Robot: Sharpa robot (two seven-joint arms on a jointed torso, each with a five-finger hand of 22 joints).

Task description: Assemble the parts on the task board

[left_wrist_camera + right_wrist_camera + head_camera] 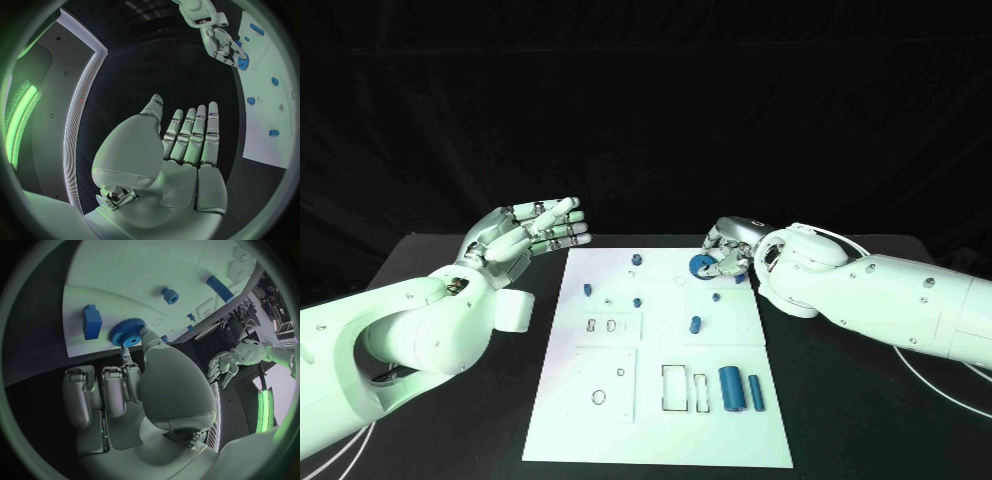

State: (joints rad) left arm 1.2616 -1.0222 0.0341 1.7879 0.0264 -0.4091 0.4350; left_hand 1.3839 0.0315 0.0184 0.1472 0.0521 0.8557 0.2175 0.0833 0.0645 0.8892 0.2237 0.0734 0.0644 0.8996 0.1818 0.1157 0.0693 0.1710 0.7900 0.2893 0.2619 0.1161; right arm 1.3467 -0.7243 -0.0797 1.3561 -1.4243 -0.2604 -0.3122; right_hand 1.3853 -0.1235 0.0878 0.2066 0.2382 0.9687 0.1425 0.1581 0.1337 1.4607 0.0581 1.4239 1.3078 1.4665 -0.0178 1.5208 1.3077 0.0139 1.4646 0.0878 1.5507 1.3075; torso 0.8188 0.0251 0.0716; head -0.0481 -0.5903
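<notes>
The right hand pinches a blue gear above the task board's far edge. The left hand hovers beside it, fingers straight, empty. Such a light pinch could let the gear tilt or drop.

Head camera looking down on task board, wrist cameras close behind hands, sharing it.

The black table carries one thing directly: the white task board, lying flat in the middle, its long sides running from the near edge toward the far edge, with dark tabletop showing on both sides of it.
</notes>
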